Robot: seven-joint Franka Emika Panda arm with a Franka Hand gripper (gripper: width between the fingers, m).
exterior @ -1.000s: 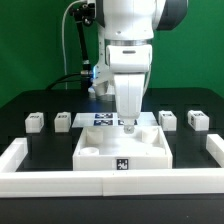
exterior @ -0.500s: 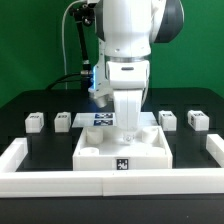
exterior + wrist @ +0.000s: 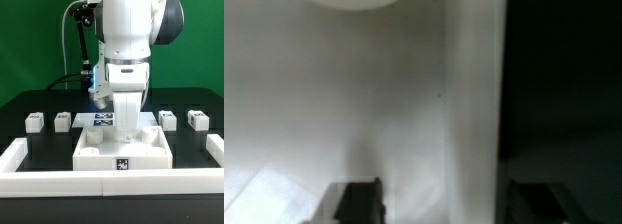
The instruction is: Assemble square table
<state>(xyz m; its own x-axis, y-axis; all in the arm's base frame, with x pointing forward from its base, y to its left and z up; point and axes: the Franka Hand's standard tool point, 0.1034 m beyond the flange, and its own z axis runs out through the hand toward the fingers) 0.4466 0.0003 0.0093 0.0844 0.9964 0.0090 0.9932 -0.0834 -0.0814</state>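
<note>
The square table's white slab (image 3: 120,150) lies on the black table inside the white rim, with a black-white tag on its near edge. My gripper (image 3: 126,127) points down at the slab's far edge. In the wrist view the slab (image 3: 331,110) fills one side and its edge runs between my fingers; the gripper (image 3: 446,205) is half open, with one finger (image 3: 354,200) over the slab and the other over the dark table. Four small white leg blocks stand behind: two at the exterior view's left (image 3: 35,121) (image 3: 64,120), two at its right (image 3: 167,119) (image 3: 195,120).
The marker board (image 3: 100,118) lies just behind the slab, partly hidden by my arm. The long white rim (image 3: 18,160) borders the work surface on the left, right and front. A black post with cables (image 3: 78,50) stands behind.
Over the last second my hand has come down closer to the slab's far edge. In the last half second it has sunk slightly and my gripper has been closing.
</note>
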